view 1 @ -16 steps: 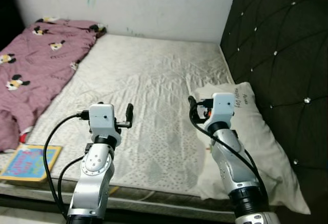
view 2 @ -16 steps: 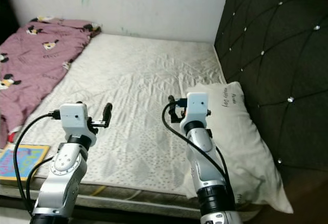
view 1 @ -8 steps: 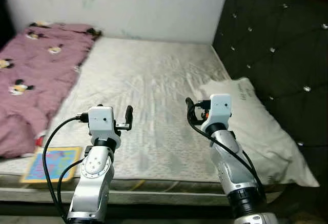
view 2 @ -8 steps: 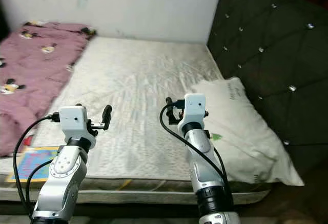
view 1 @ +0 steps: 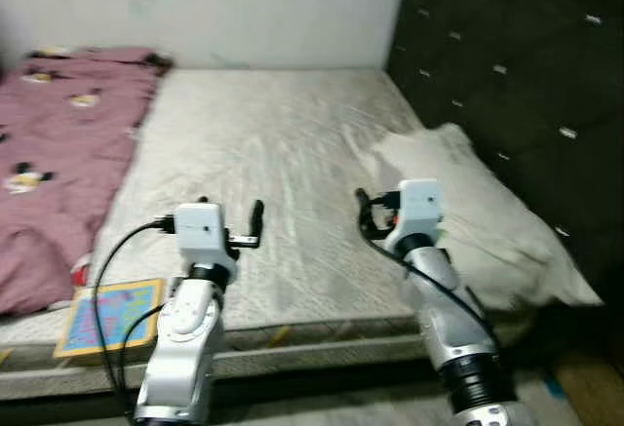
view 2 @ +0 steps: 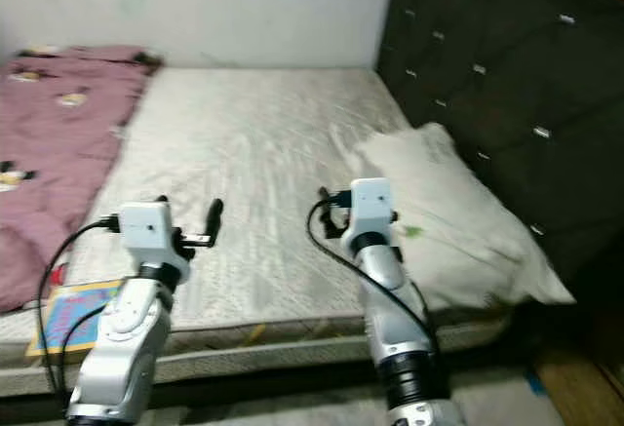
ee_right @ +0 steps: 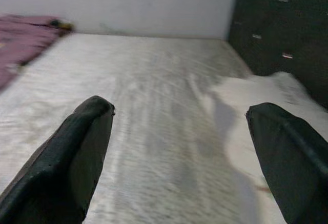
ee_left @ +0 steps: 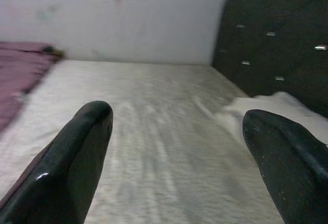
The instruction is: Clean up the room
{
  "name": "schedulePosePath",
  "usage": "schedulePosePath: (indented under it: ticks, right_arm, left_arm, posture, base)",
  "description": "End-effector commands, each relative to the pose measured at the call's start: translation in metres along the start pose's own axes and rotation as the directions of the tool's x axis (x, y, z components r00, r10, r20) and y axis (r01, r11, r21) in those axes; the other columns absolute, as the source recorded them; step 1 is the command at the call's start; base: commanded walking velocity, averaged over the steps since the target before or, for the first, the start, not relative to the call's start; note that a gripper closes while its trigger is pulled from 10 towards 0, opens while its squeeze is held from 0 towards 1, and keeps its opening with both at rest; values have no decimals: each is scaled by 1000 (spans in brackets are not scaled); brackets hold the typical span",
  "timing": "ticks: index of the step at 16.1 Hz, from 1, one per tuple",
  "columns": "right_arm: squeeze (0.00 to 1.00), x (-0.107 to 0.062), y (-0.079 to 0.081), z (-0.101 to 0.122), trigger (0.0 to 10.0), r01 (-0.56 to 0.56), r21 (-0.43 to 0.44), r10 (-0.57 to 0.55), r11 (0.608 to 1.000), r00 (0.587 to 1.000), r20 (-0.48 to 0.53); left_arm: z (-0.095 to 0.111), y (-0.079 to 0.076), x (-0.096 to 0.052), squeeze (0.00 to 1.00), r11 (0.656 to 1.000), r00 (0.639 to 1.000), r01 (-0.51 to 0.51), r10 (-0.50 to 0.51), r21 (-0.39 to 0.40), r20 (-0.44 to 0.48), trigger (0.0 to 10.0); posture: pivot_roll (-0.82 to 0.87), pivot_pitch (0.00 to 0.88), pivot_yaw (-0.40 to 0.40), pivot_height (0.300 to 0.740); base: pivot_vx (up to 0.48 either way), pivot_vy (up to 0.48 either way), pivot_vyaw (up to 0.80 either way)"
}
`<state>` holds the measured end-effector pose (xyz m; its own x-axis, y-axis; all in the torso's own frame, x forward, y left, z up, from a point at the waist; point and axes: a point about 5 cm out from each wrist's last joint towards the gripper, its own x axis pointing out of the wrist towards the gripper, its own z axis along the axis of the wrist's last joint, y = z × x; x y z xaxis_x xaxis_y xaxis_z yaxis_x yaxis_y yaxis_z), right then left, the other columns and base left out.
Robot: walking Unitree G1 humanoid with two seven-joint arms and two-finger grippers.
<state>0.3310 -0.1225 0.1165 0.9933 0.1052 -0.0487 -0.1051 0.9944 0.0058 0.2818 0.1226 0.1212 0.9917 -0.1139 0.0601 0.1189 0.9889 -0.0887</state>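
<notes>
Crumpled, the white pillow (view 1: 468, 212) lies beside the dark headboard (view 1: 507, 85).

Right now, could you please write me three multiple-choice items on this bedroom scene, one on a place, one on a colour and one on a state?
1. Where does the white pillow lie?
A. beside the dark tufted headboard
B. on the floor
C. on the blanket

2. What colour is the cartoon-print blanket?
A. green
B. pinkish purple
C. yellow

3. How do the left gripper and the right gripper stand?
A. both shut on the pillow
B. one open, one shut
C. both open, holding nothing

Answers:
1 A, the pillow rests on the pale mattress along the headboard side.
2 B, the fabric heaped on the robot's left is pinkish purple.
3 C, each wrist view shows two fingers wide apart with bare mattress between.
</notes>
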Motion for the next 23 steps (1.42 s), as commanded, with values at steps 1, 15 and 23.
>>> schedulePosePath:
  ticks: [1, 15, 23]
  right_arm:
    - [0, 2, 0, 3, 10000, 1, -2, -1, 1000, 1000, 9]
    - [0, 4, 2, 4, 10000, -10, -9, 10, 1000, 1000, 8]
    - [0, 2, 4, 1, 10000, -21, -18, 21, 1000, 1000, -3]
  left_arm:
    - [5, -3, 1, 0, 999, 999, 34, -34, -16, 18, 10000]
    - [3, -3, 4, 0, 998, 1000, 15, -15, -64, 1, 10000]
    - [3, -3, 2, 0, 998, 1000, 10, -10, -70, -5, 10000]
  posture:
    - [22, 0, -44, 740]
    - [23, 0, -49, 740]
    - [23, 0, -50, 740]
  base:
    - [0, 0, 0]
    - [58, 286, -291]
    - [0, 480, 0]
